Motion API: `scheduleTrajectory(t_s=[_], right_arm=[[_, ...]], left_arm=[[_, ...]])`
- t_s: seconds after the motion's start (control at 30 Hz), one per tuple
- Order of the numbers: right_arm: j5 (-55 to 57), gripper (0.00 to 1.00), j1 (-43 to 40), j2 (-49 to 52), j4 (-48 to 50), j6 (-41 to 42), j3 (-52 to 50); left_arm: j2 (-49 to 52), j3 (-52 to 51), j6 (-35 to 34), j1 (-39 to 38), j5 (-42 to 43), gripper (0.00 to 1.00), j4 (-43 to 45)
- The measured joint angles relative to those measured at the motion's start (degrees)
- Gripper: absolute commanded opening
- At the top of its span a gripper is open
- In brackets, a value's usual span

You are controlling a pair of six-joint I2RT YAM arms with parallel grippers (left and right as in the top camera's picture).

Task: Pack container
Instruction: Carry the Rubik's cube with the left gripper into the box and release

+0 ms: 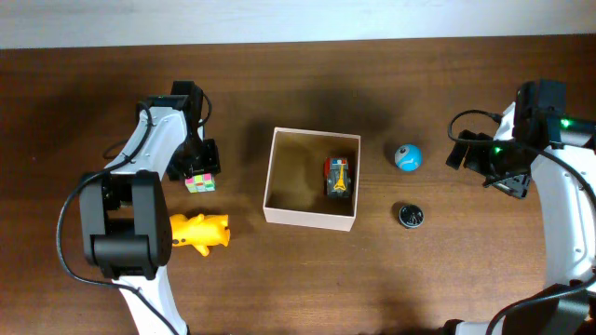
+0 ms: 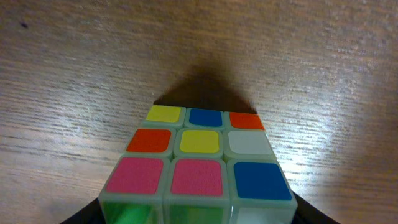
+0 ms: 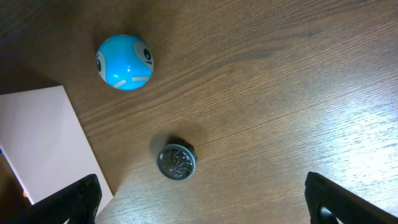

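The container [image 1: 307, 217], a square box with white walls and a tan inside, stands mid-table and holds a small toy car [image 1: 339, 177]. Its white wall shows in the right wrist view [image 3: 43, 143]. My left gripper [image 1: 197, 167] is down over a Rubik's cube [image 1: 201, 180] left of the box. The cube [image 2: 199, 168] fills the space between the jaws, low at the table. My right gripper [image 1: 494, 169] is open and empty to the right of the box. A blue ball [image 1: 407, 157] [image 3: 124, 62] and a dark round toy [image 1: 411, 216] [image 3: 176, 162] lie between it and the box.
A yellow toy animal [image 1: 200, 231] lies on the table in front of the cube, beside the left arm's base. The table is dark wood, and cables run by both arms.
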Motion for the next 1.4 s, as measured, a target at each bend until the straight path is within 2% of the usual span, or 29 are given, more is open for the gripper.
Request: scheduleTrajectory(t_s=[0.17, 0.37, 0.5, 0.67, 0.8, 0.9, 1.13, 1.33, 1.4], right_arm=[[0.0, 0.99, 0.0, 0.0, 0.0, 0.0, 0.0], [0.0, 0.99, 0.0, 0.0, -0.1, 0.0, 0.0], [0.0, 0.99, 0.0, 0.0, -0.5, 0.0, 0.0], [0.0, 0.99, 0.0, 0.0, -0.5, 0.0, 0.0], [0.0, 0.99, 0.0, 0.0, -0.6, 0.0, 0.0], [0.0, 0.99, 0.0, 0.0, -0.7, 0.0, 0.0], [0.0, 0.98, 0.0, 0.0, -0.7, 0.0, 0.0], [0.0, 0.99, 0.0, 0.0, -1.5, 0.0, 0.0], [0.0, 0.99, 0.0, 0.0, -1.6, 0.0, 0.0]], left_arm=[[-0.4, 2.4, 0.0, -0.7, 0.5, 0.60, -2.6], [-6.5, 11.4, 0.0, -4.7, 0.7, 0.60, -7.1], [-13.0, 16.9, 0.0, -10.6, 0.7, 0.61, -6.9], [-17.2, 18.5, 0.0, -20.8, 0.6, 0.62, -3.7], [-14.7, 18.1, -0.3, -26.8, 0.1, 0.62, -2.4], [-10.3, 17.8, -1.4, -28.4, -0.2, 0.62, -2.3], [1.2, 16.8, -3.5, -28.4, -0.8, 0.62, -1.6], [5.2, 16.8, -4.9, -28.4, -2.4, 0.62, -1.0], [5.6, 16.8, -5.1, -28.4, -2.9, 0.69, -0.7]])
